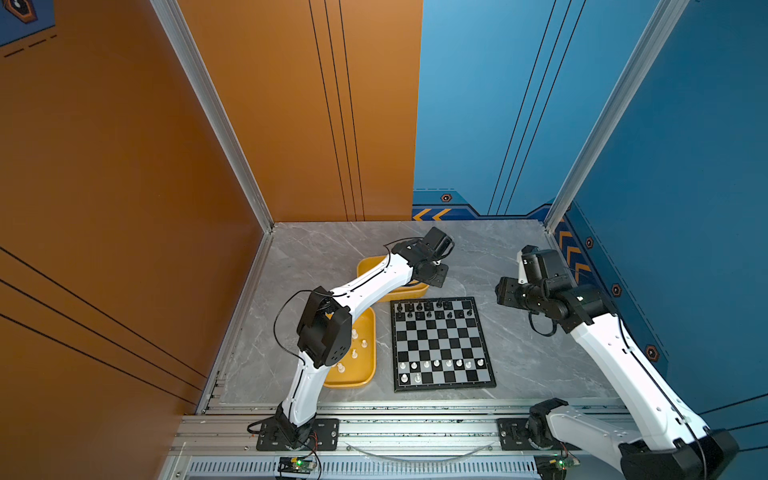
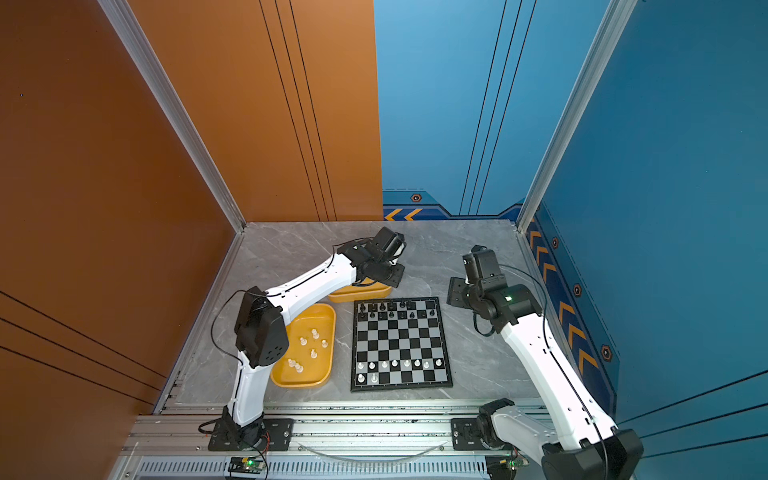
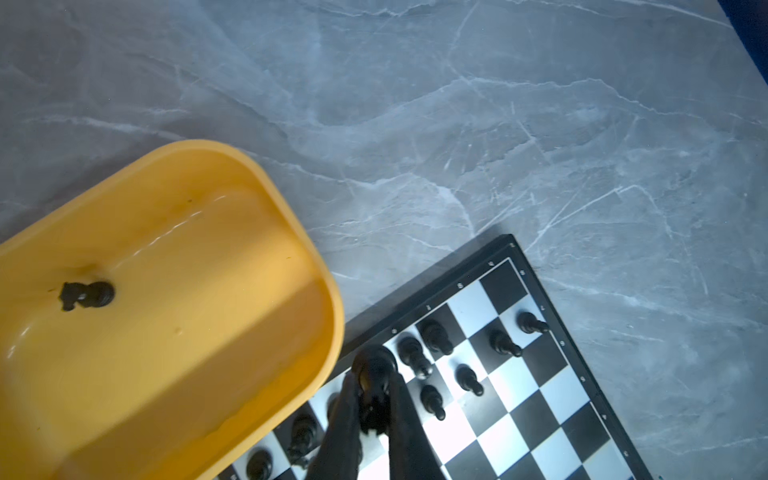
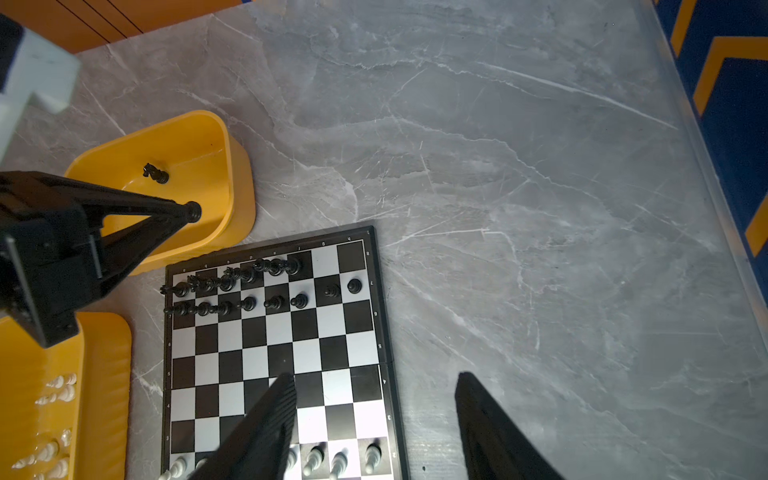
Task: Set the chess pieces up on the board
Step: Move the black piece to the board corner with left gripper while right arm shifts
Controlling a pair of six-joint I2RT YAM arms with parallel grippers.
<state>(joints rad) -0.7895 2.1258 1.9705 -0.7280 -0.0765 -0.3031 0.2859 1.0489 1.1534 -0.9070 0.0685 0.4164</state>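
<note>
Left wrist view: the left gripper has its jaws pressed narrow on a black chessman, above the far edge of the board, near the middle of that edge.
Right gripper: jaws stand wide apart with nothing between them; it hangs near the board's right edge, toward the far corner.
Black pieces: upright on the two far rows of the board.
White pieces: eight in the board's second-nearest row, two more at the left end of the nearest row.
Far tray: yellow, just beside the board's far-left corner; a black knight lies inside on its side.
Near tray: yellow, left of the board; spare white pieces are scattered in it.
</note>
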